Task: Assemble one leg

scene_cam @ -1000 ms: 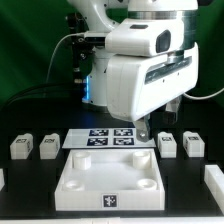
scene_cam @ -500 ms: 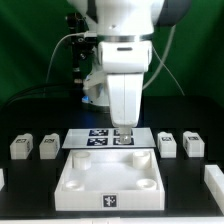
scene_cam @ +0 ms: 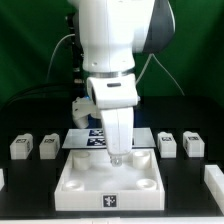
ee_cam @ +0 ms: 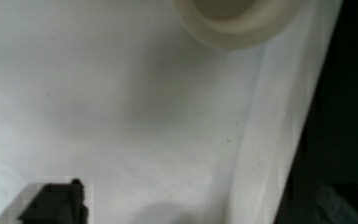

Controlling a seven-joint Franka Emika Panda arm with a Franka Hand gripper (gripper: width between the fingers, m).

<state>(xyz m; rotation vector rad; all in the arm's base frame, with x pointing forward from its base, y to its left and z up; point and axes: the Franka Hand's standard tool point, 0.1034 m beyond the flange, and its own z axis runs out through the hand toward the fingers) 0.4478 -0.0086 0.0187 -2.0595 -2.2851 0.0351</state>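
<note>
Black table, dark backdrop. Tabletop: lying flat, visible corner sockets empty; no leg fitted, so the whole task is judged outstanding. Loose on the table: leg and leg at the exterior view's left, two more at its right. Gripper: low over the tabletop's far edge; jaws open. Wrist view: blurred, one socket cut off.

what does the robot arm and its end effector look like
The arm is glossy white with rounded shells and a dark joint section up top. Thin cables loop behind it. The end effector is a white body narrowing to dark fingers.
</note>
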